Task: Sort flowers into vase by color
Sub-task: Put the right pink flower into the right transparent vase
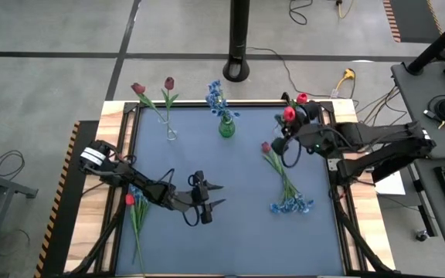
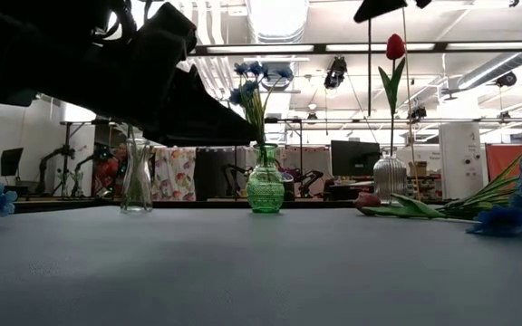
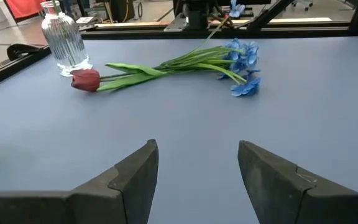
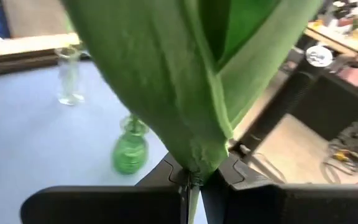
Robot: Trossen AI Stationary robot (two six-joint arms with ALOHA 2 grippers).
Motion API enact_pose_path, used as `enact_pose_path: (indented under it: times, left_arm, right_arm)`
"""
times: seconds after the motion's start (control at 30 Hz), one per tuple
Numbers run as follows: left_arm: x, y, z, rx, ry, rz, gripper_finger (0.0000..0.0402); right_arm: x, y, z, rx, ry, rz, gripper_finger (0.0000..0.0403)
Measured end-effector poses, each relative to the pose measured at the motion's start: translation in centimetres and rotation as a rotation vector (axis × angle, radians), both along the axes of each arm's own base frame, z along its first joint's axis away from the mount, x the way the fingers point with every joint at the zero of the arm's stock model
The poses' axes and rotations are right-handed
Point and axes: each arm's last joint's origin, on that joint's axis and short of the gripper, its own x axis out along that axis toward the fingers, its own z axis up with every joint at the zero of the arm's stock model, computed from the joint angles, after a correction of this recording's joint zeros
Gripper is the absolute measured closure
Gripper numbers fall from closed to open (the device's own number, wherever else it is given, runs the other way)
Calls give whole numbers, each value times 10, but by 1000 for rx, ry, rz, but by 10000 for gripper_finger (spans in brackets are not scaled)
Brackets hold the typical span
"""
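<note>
While my right pincer (image 4: 194, 177) is clenched on the green stem of a red tulip (image 1: 290, 113), holding it upright at the table's far right, close above the ribbed clear vase (image 3: 66, 38), my left pincer (image 3: 197, 165) hangs released and empty over the blue mat's near left. Two maroon tulips (image 1: 139, 89) already stand in the slim clear vase (image 2: 137, 178), and a blue sprig (image 1: 217, 96) fills the green vase (image 1: 226, 127). A loose bundle (image 1: 284, 185) of one dark tulip and blue blossoms lies on the mat right of centre. These stems look light and springy, the heads soft and easy to crush, I judge. I would pinch mid-stem, below the leaves, never on the bloom.
</note>
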Motion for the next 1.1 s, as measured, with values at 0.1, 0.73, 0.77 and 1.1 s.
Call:
enact_pose_path:
  times: [0.1, 0.73, 0.77, 1.1]
  left_arm:
    - [0, 0, 0, 0, -1, 0, 197]
    - [-1, 0, -1, -4, 5, 0, 197]
    - [-1, 0, -1, -4, 5, 0, 197]
    - [-1, 0, -1, -4, 5, 1, 197]
  right_arm:
    - [4, -14, -5, -13, 48, -52, 390]
    - [-5, -67, -18, 54, 138, -204, 390]
    - [-5, -67, -18, 55, 137, -204, 390]
    - [-2, -68, -20, 58, 104, -187, 390]
